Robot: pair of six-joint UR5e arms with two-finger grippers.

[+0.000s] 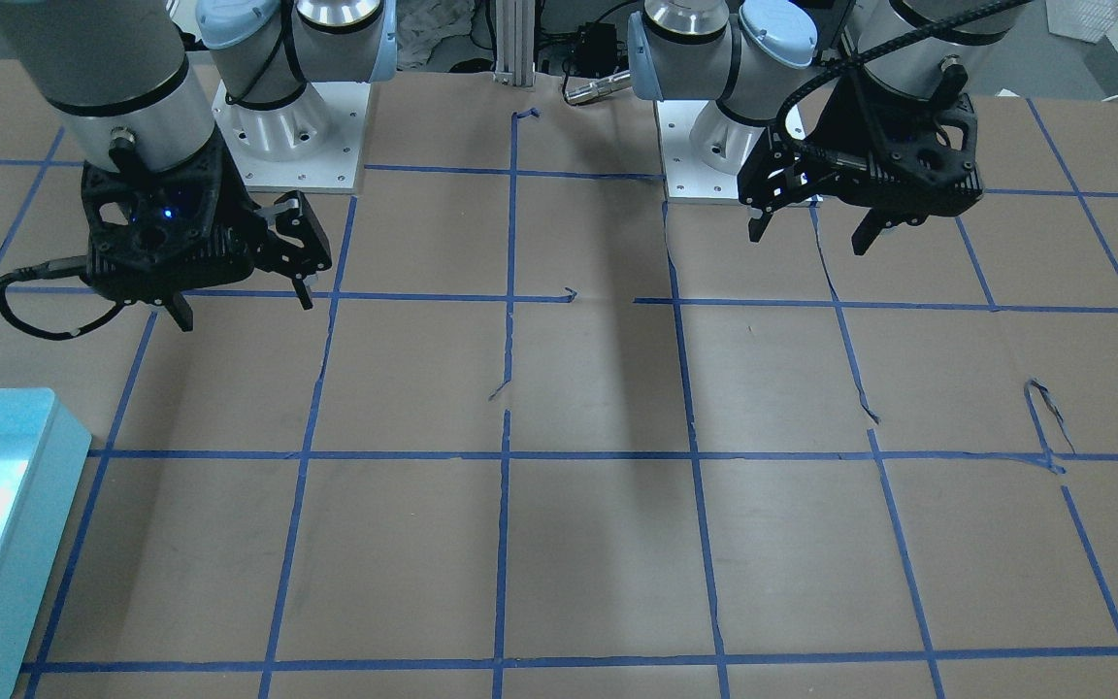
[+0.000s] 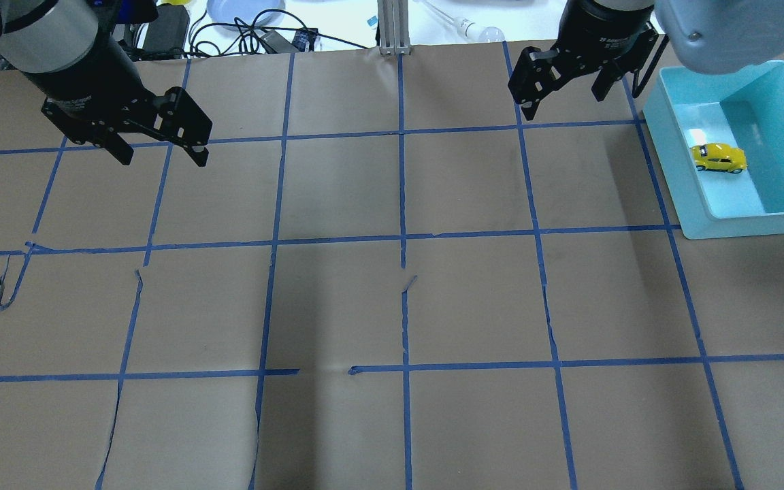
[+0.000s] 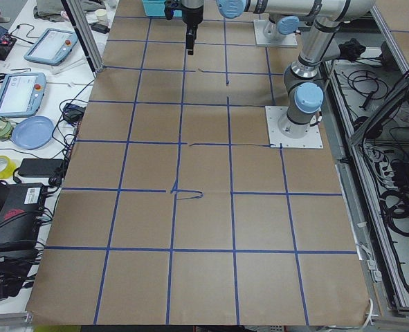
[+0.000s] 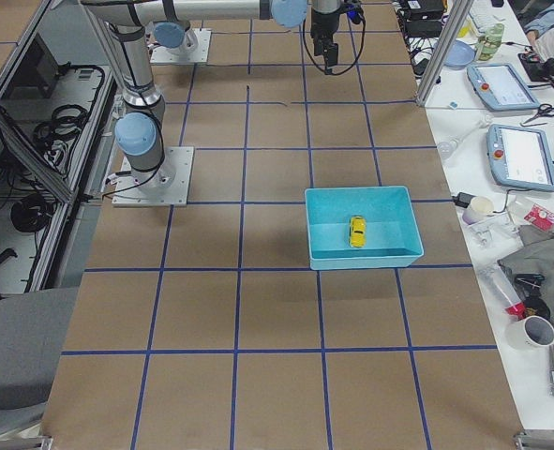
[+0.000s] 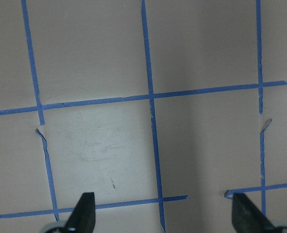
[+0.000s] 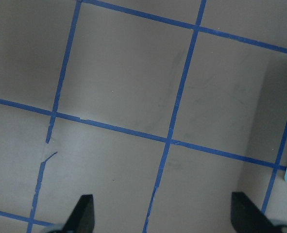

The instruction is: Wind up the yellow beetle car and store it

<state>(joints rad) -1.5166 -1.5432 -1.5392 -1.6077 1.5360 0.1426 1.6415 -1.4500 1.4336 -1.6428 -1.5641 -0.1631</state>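
Brown paper covers the table [image 2: 337, 306], crossed by a grid of blue tape [image 2: 402, 238] that is torn and lifted in a few spots.

The left arm [image 2: 58, 41] and the right arm [image 2: 725, 27] both reach over the paper without touching it. The right arm passes beside the teal bin [image 2: 746, 226], and the left arm stands well apart from it, toward the opposite end of the table.

The teal bin is an open rectangular tub and sits flat on the paper at the table's end on the robot's right.

The right gripper [image 2: 562, 102] hangs in the air near the bin, on the side toward the table's middle. Its fingers are spread wide with nothing between them, and its wrist view shows only paper and tape between the tips. The left gripper [image 2: 162, 158] hangs far from the bin, equally wide apart and empty.

The yellow beetle car [image 2: 719, 158] rests on its wheels on the bin's floor, about in the middle and clear of all four walls.
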